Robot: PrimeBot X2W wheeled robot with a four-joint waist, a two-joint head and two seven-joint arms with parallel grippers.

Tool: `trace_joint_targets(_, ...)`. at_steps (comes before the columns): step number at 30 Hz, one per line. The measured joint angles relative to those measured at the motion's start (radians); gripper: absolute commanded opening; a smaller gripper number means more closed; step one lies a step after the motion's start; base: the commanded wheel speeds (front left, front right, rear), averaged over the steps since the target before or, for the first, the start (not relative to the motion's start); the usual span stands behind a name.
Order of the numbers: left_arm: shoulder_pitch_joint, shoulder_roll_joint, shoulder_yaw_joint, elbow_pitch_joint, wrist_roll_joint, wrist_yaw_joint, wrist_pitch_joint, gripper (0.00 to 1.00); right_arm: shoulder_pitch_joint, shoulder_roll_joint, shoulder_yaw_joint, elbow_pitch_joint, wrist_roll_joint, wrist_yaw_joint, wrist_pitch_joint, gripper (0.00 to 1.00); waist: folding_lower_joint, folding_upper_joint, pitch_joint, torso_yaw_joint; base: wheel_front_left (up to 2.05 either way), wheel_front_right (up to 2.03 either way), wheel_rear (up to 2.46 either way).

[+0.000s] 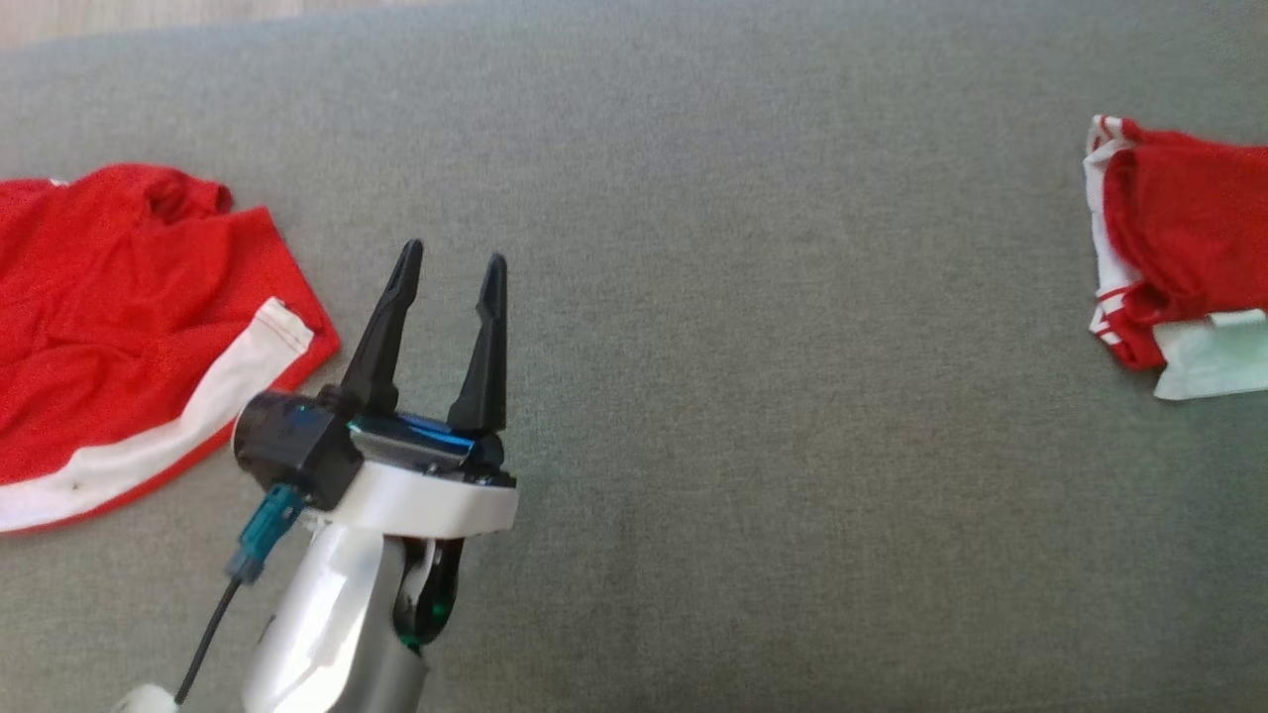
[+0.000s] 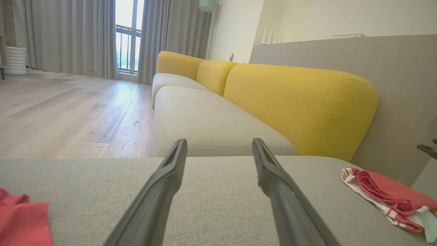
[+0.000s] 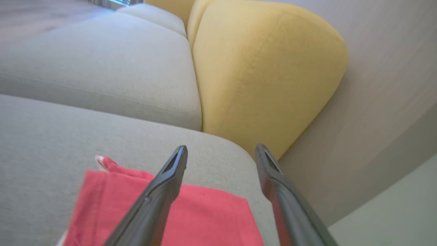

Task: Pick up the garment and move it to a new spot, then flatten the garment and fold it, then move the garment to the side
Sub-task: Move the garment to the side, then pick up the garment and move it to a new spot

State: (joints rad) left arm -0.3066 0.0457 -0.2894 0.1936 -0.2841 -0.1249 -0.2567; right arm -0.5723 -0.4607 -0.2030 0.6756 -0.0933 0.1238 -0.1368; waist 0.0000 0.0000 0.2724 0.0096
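Hovering over the grey fabric sofa seat (image 1: 792,446), I hold my right gripper (image 3: 221,150) spread and empty just above the folded red garment with white trim (image 3: 211,212), which lies at the seat's right end, set aside there, I judge, to leave the middle free. My left gripper (image 1: 454,255) is likewise spread and empty over the seat's middle, beside a loose red garment with a white stripe (image 1: 129,327) at the seat's left end.

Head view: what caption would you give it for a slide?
Open left gripper over a grey cushion, loose red garment to its left, folded garment far right.
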Motion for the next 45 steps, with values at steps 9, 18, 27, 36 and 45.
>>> trace_joint_targets(9, 0.07, 0.0, 0.064, -0.019, -0.023, 0.0, 0.0, 1.0, 0.085, 0.21, 0.053, -0.241, 0.119, 0.0, 0.014, 1.0, -0.0001, 0.0, -0.094, -0.002, 0.0, 0.0, 0.0)
trace_joint_targets(18, 0.149, 0.0, 0.125, -0.039, -0.03, 0.0, 0.0, 1.0, 0.261, 0.372, 0.11, -0.432, 0.165, 0.0, 0.032, 1.0, -0.0001, 0.0, -0.155, 0.02, 0.0, 0.0, 0.0)
trace_joint_targets(27, 0.224, 0.001, 0.123, -0.044, -0.036, 0.001, 0.0, 1.0, 0.453, 0.411, 0.181, -0.402, 0.28, 0.0, -0.035, 1.0, -0.0001, 0.0, -0.21, 0.038, 0.0, 0.0, 0.0)
trace_joint_targets(36, 0.244, 0.002, 0.11, -0.057, -0.036, 0.003, 0.0, 1.0, 0.48, 0.413, 0.198, -0.351, 0.304, 0.0, -0.081, 1.0, 0.0001, 0.0, -0.221, 0.04, 0.0, 0.0, 0.0)
trace_joint_targets(45, 0.244, 0.002, 0.11, -0.057, -0.036, 0.01, 0.0, 1.0, 0.477, 0.413, 0.198, -0.339, 0.304, 0.0, -0.085, 1.0, 0.0, 0.0, -0.227, 0.041, 0.0, 0.0, 0.0)
